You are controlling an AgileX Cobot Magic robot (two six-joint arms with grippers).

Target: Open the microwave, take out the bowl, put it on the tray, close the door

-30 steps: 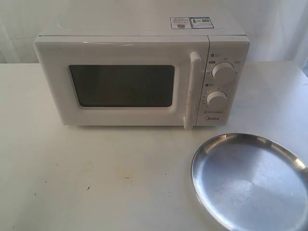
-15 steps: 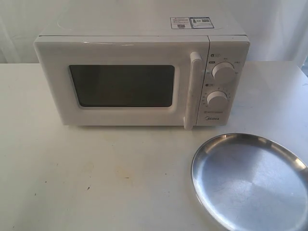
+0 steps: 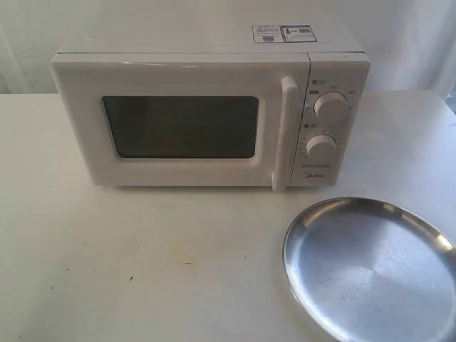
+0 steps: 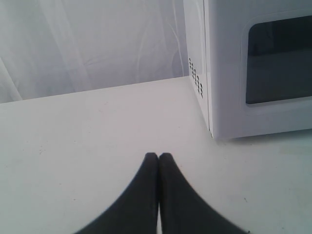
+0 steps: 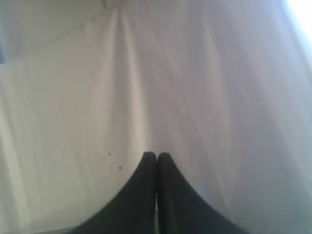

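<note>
Right now the microwave (image 3: 206, 117) stands square on the bench (image 3: 142, 256), set back toward the far edge, with its door (image 3: 178, 128) flush against the body. The vertical bar handle (image 3: 285, 135) runs down the door's right side, just beside the two round knobs (image 3: 330, 107). The door's window (image 3: 182, 127) is too dark for me to see anything inside, so I cannot tell where the bowl is.

The tray (image 3: 370, 267) lies flat at the near right corner of the bench, apart from the microwave's front, with its rim running out of the exterior view on the right and bottom. Nothing rests on the part I can see.

My left hand (image 4: 158, 156) hovers over bare bench off the microwave's left side. Its two dark fingers are pressed together tip to tip and grip nothing. From that wrist I see the microwave's side wall with its vent holes (image 4: 195, 80) and a slice of the door.

My right hand (image 5: 156, 155) is likewise pinched closed and empty, and its wrist view shows only white draped cloth (image 5: 195, 87) beyond it.
</note>
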